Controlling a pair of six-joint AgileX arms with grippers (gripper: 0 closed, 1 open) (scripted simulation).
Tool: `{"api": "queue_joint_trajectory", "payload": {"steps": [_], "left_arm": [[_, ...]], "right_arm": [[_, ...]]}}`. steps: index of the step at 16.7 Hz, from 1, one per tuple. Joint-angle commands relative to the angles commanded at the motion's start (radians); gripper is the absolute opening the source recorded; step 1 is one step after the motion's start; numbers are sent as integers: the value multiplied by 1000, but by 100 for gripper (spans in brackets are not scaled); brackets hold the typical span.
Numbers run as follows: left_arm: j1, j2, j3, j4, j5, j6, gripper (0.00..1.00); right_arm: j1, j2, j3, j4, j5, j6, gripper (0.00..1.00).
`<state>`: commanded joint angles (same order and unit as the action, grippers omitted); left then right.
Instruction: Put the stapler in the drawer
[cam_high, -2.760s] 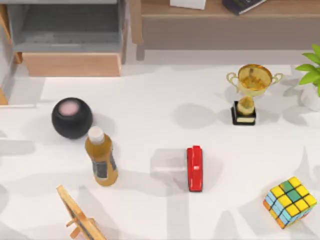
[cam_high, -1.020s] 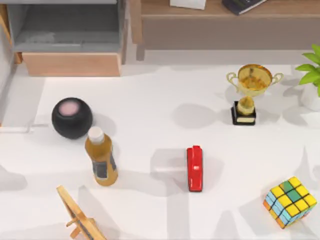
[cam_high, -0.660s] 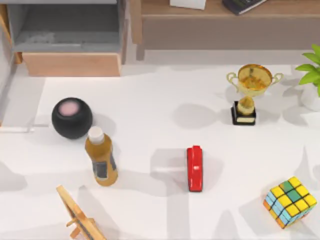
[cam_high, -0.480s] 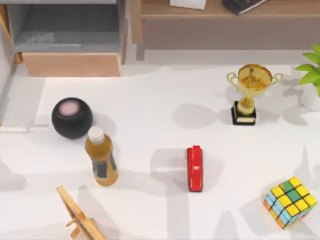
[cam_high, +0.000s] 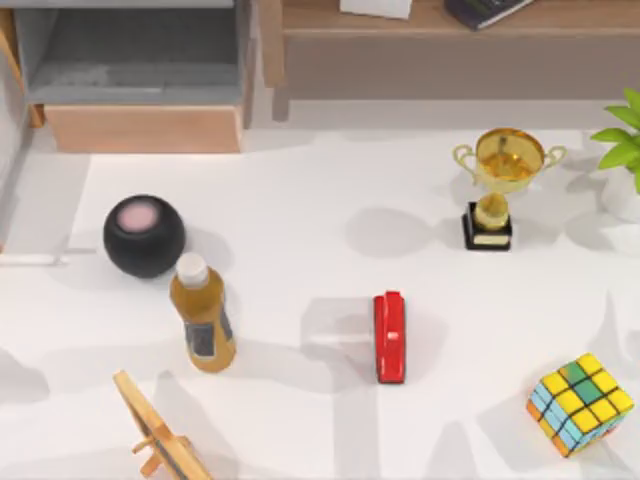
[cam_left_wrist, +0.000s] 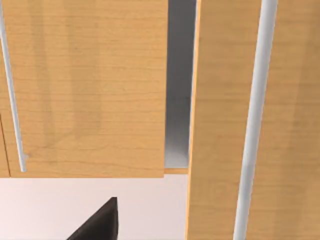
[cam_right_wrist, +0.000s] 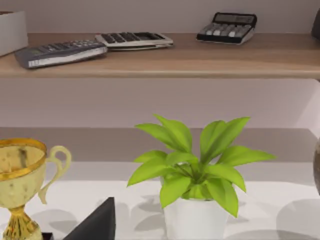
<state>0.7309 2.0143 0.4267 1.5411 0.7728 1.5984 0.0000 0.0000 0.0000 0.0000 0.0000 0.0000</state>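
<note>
Left gripper (cam_left_wrist: 100, 225): you get just a dark tip of it in the left wrist view, close up to tan wooden cabinet fronts (cam_left_wrist: 85, 90) w/ silver bar handles (cam_left_wrist: 252, 120); open or closed, can't tell. Right gripper (cam_right_wrist: 97, 222): same, a dark tip low in the right wrist view, facing the potted plant (cam_right_wrist: 195, 175) and the trophy (cam_right_wrist: 20, 170); state can't tell either.

Stapler (cam_high: 390, 337) lies flat on the white table (cam_high: 320, 200), near-ctr, long axis running near-to-far, nothing touching it. Drawer (cam_high: 140, 128) sits far left, pulled open, grey inside, tan front panel facing the table; well apart from the stapler.

Other stuff in top view:
- black round speaker (cam_high: 144, 236) at left, amber bottle (cam_high: 203, 318) just beside it on the near side, standing upright
- wooden frame stand (cam_high: 160, 435) at near left
- Rubik's cube (cam_high: 580, 404) at near right
- trophy far right of ctr, plant at the right edge
- brown shelf (cam_high: 450, 40) along far side; right wrist view shows calculators (cam_right_wrist: 60, 52) on it
</note>
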Motion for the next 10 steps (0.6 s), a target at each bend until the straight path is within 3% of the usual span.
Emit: {"api": "queue_joint_trajectory", "payload": {"steps": [5, 10], "left_arm": [[-26, -14, -16, -24, 4, -28, 100], [-201, -150, -42, -204, 25, -273, 100]], "right_arm": [[0, 0, 0, 0, 0, 0, 100], [0, 0, 0, 0, 0, 0, 100]]}}
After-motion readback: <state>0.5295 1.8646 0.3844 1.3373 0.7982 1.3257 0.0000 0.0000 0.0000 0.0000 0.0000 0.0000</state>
